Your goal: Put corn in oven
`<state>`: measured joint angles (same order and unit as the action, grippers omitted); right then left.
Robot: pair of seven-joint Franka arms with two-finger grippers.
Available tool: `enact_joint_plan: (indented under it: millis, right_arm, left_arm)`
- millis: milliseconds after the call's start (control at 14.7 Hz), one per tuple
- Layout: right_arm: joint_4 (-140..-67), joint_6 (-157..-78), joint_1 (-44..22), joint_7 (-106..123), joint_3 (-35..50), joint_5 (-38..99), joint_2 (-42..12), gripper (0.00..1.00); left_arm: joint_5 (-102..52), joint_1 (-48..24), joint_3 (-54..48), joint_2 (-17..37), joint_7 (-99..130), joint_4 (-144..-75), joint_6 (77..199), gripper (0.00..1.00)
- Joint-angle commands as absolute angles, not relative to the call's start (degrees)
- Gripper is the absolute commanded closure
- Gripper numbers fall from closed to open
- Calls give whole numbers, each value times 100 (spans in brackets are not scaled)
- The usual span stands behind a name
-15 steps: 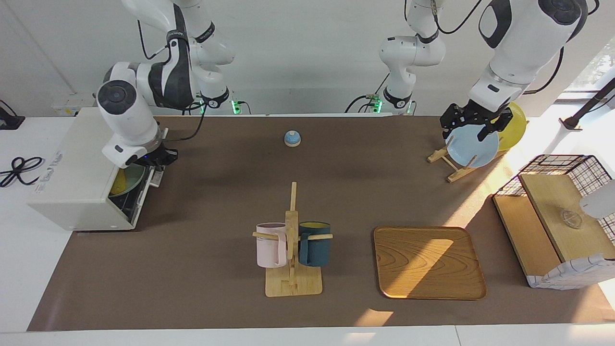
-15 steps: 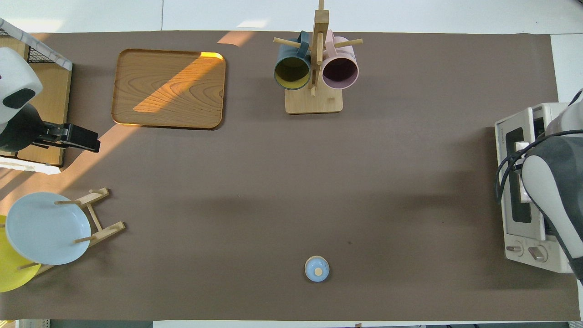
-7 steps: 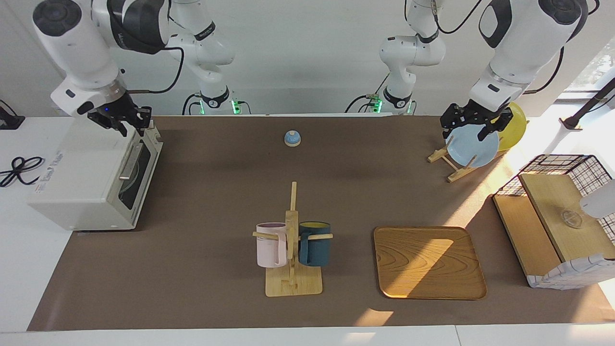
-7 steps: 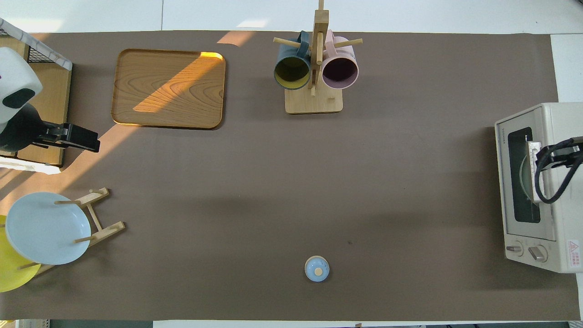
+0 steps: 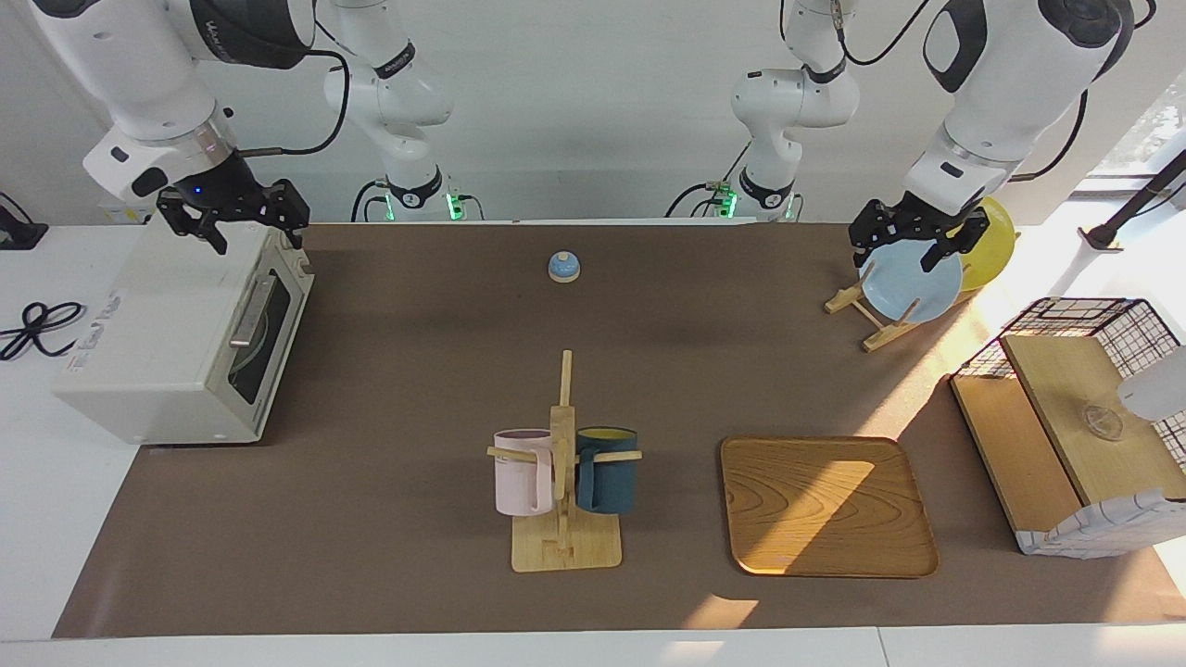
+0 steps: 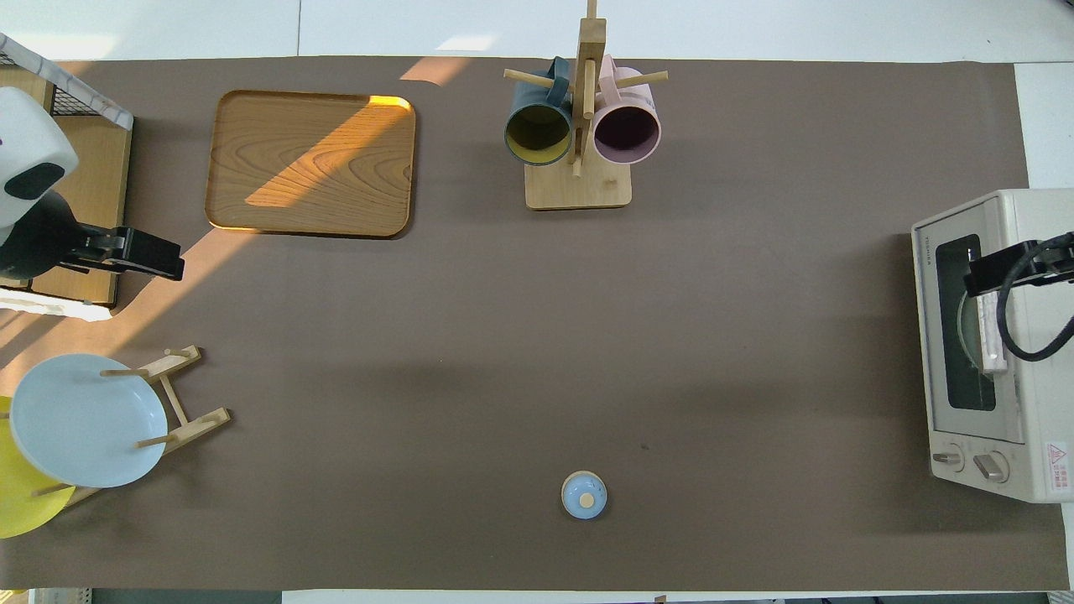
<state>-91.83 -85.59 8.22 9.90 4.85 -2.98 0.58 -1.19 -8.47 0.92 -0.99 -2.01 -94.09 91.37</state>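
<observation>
oven (image 5: 176,343): white toaster oven sitting at the right arm's end of the table, door shut, silver bar handle across the glass

corn: can't spot it anywhere tbh. There's a round dish shape faintly showing through the oven's dark glass, and I can't tell what, if anything, is on it

right gripper (image 5: 243,232): up in the air over the oven's top edge, just above the door. Fingers spread wide, nothing between them, not touching the oven as far as I can see

left gripper (image 5: 897,257): hanging in the air near the wooden box at the left arm's end, fingers apart and empty. This arm is just waiting

plate rack (image 5: 866,320): wooden, holds the blue plate upright with a yellow plate (image 5: 996,232) tucked beside it, nearer the robots

mug stand (image 5: 563,519): mid-table, far from the robots, with a pink mug (image 5: 521,472) and a dark teal mug (image 5: 607,471) hanging either side

wooden tray (image 5: 827,505): flat on the mat between the mug stand and the wooden box (image 5: 1075,435) with the wire basket

little blue bell thing (image 5: 563,267): on its own, mid-table, close to the robots
</observation>
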Motion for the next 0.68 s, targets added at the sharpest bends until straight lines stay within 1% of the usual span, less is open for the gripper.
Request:
enact_joint_plan:
  millis: [0, 340, 611]
  right_arm:
    - [-9000, -8341, 712, 1055, 510, -202, -26, 0]
    - [-9026, -8192, 695, 1046, 501, -158, 26, 0]
    - [-9026, -8174, 422, 1037, 281, -202, 26, 0]
  left_arm:
    - [-9, -791, 53, -237, -264, -9510, 9088, 0]
    - [-9, -791, 53, -237, -264, -9510, 9097, 0]
    - [-9, -791, 53, -237, -264, -9510, 9088, 0]
